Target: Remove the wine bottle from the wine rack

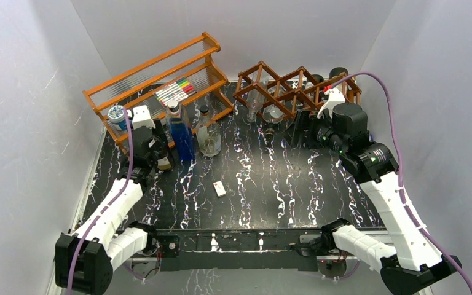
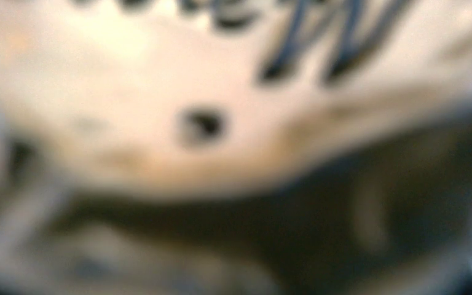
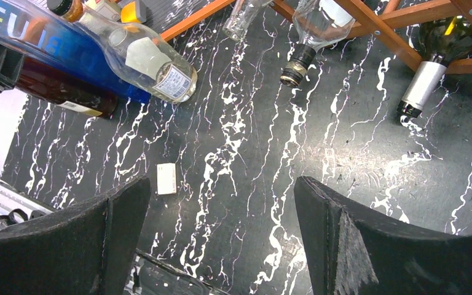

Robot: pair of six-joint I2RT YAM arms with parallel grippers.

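Your right tool [image 3: 221, 184] stands wide open above the surface [image 3: 356, 160] in front of the wine rack [image 1: 283, 86]; the wine bottle [image 3: 431, 64] lies in a lower cell of that rack, foil neck pointing out toward the arms, untouched. Your left tool [image 1: 158, 153] is at a dark bottle [image 1: 165, 162] beside the orange shelf [image 1: 160, 67]; whether it grips, I cannot tell.

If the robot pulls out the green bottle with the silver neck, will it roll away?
Likely, once out of the rack and laid flat: the green bottle is round. It looks like smooth glass, so it may slip and could break if dropped.
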